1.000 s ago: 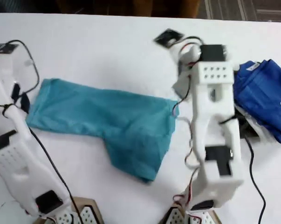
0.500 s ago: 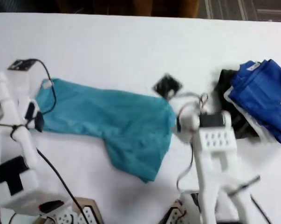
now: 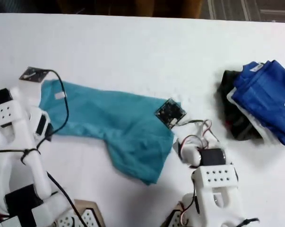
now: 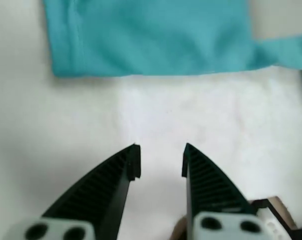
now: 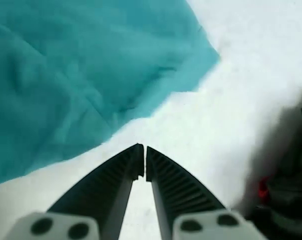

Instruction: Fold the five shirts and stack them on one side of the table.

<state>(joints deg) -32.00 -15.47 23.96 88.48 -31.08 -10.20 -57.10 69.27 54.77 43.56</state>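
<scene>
Closest to me, my left gripper (image 4: 161,161) hangs over a bare bit of the white table (image 3: 133,47). Its two black fingers are apart with a clear gap, and there is nothing between them. My right gripper (image 5: 143,161) also hangs over bare table. Its fingers are almost pressed together, with just a thin crack, and it holds nothing. From the high view I can see the left arm (image 3: 14,142) at the left near edge and the right arm (image 3: 213,182) near the middle. A bit farther out lies the soft teal shirt (image 3: 118,125), flat on the table between the two arms. It makes a long shape from left to right, and one part sticks out toward the arms. The left gripper is near one straight edge of the shirt (image 4: 151,35) but does not touch it. The right gripper is just beside a pointy corner of it (image 5: 65,75), also not touching. Far off at the right side sits the pile of folded shirts (image 3: 241,113). A bright blue shirt (image 3: 270,94) is on top, and some dark cloth (image 3: 234,123) peeks out below.
</scene>
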